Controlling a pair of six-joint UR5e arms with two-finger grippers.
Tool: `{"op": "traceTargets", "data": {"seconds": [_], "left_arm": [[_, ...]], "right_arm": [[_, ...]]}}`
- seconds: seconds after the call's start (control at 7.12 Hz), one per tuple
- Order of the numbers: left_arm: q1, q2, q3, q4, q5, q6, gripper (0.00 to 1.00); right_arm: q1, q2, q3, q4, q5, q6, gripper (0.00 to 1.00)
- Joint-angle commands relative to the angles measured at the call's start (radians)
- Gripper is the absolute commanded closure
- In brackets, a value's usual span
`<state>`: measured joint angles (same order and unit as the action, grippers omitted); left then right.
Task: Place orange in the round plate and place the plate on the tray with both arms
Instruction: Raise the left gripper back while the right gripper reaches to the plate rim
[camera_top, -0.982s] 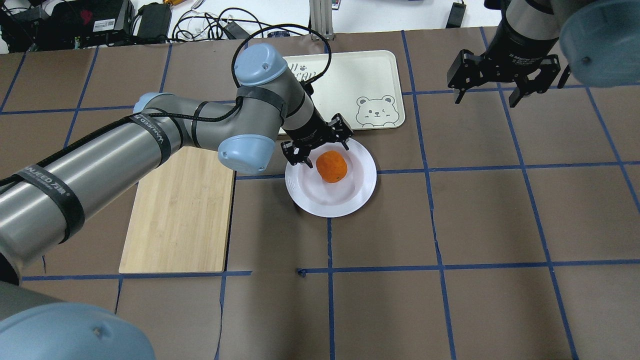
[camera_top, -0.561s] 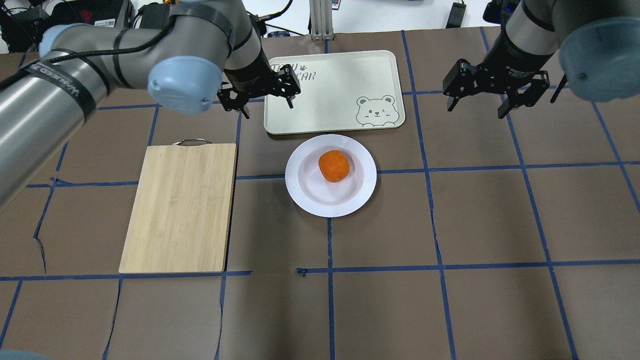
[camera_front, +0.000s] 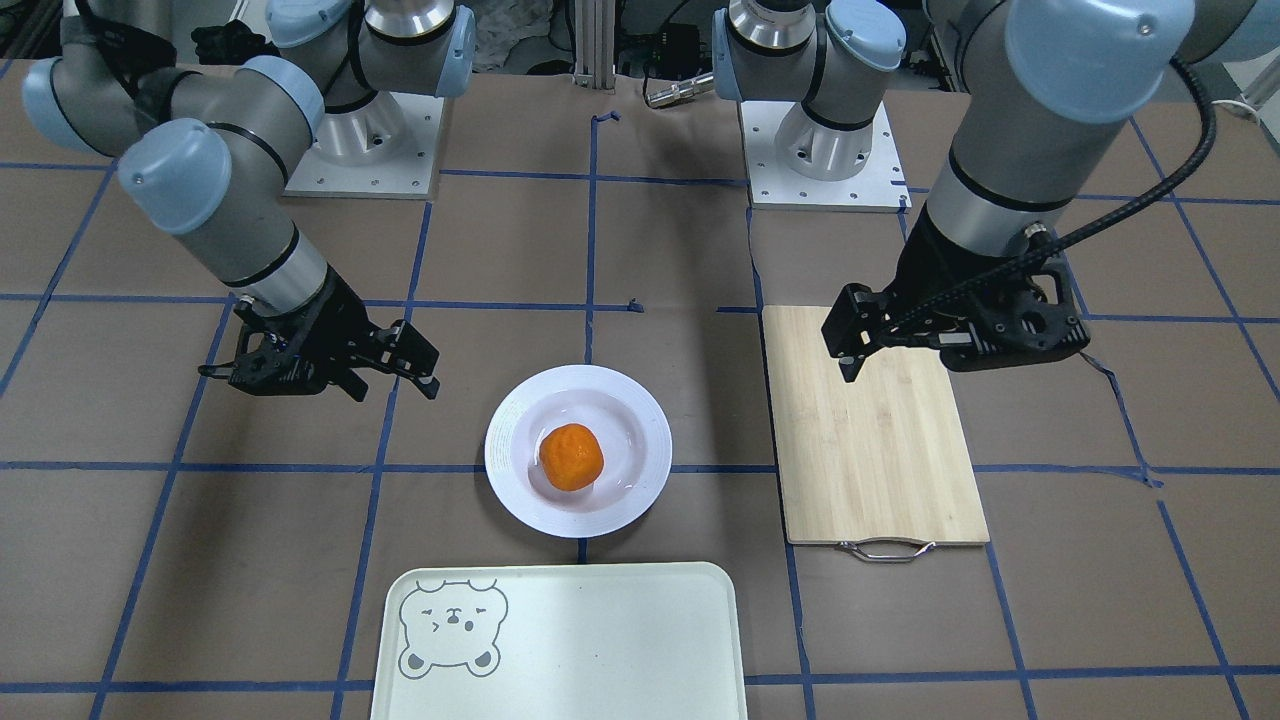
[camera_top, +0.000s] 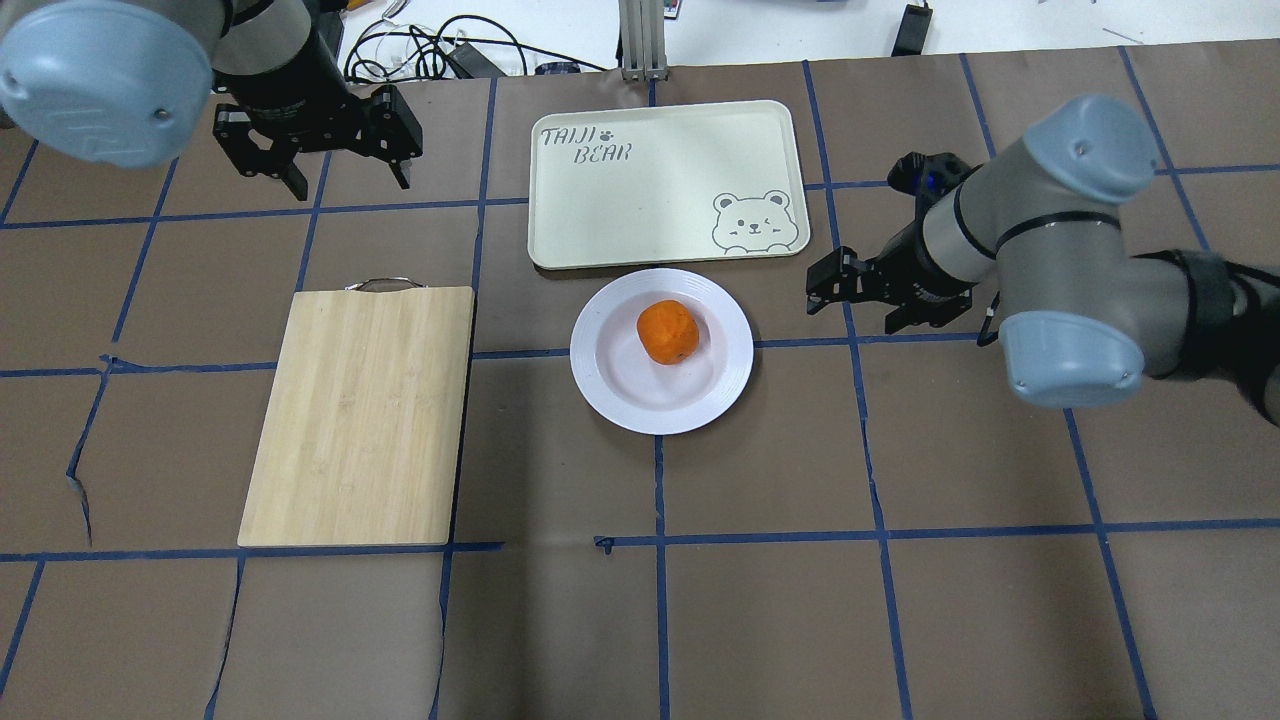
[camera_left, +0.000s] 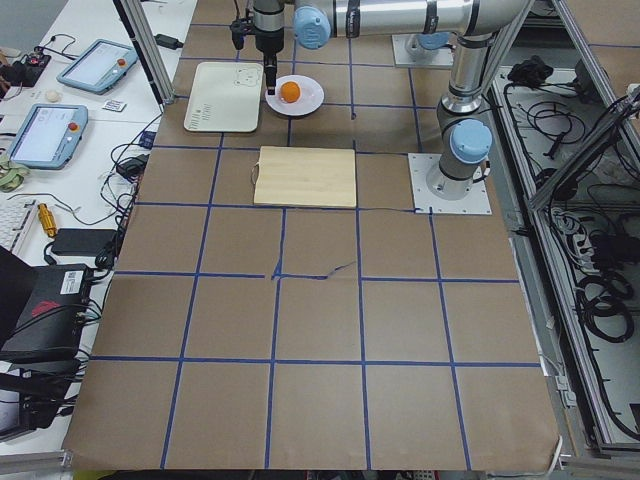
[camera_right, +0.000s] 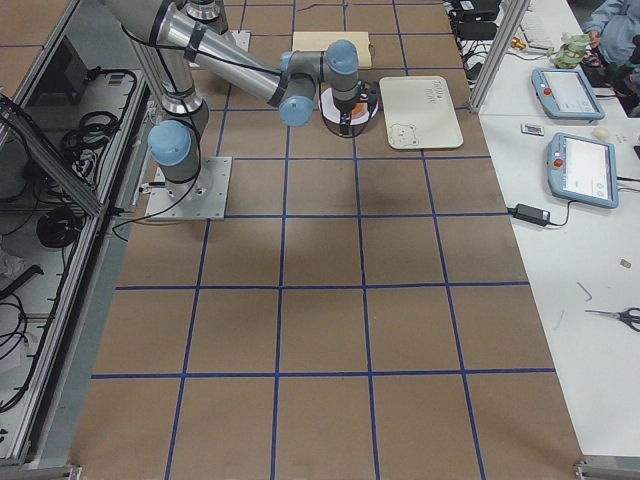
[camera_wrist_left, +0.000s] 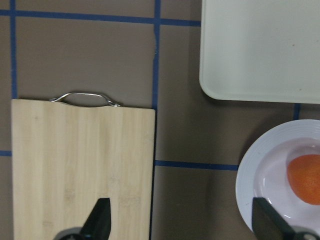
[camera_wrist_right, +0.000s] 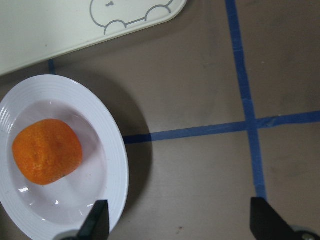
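The orange (camera_top: 668, 332) lies in the sunken centre of the white round plate (camera_top: 612, 396), which rests on the table just in front of the cream tray (camera_top: 660, 190). My right gripper (camera_top: 852, 316) hovers open a short way to the right of the plate, holding nothing. In its wrist view the plate (camera_wrist_right: 116, 165) and orange (camera_wrist_right: 47, 157) sit to the left. My left gripper (camera_top: 348, 182) hangs open and high, far off to the left of the tray. Its wrist view catches the plate's edge (camera_wrist_left: 247, 182) and part of the orange (camera_wrist_left: 306, 178).
A bamboo cutting board (camera_top: 360, 420) with a metal handle lies left of the plate. Cables and black electronics (camera_top: 150, 45) crowd the far edge beyond the tray. Blue tape lines grid the brown table cover.
My left gripper has left the orange on the plate and risen away to the far left. My right arm has swung down and in, close to the plate's right side.
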<state>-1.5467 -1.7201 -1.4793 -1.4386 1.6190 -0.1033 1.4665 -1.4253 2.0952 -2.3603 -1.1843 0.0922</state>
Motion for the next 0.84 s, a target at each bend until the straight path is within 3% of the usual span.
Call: {"op": "traceTargets", "data": {"seconds": [0.0, 0.14, 0.7], "left_arm": [[0.014, 0.039, -0.015, -0.029, 0.004, 0.004, 0.0], [0.016, 0.051, -0.027, -0.028, -0.004, 0.004, 0.0], [0.014, 0.074, -0.033, -0.02, -0.013, -0.001, 0.0]], "right_arm": [[0.037, 0.168, 0.048, -0.274, 0.091, 0.14, 0.0], [0.079, 0.205, 0.048, -0.357, 0.089, 0.205, 0.0], [0.133, 0.209, 0.062, -0.364, 0.091, 0.267, 0.03]]}}
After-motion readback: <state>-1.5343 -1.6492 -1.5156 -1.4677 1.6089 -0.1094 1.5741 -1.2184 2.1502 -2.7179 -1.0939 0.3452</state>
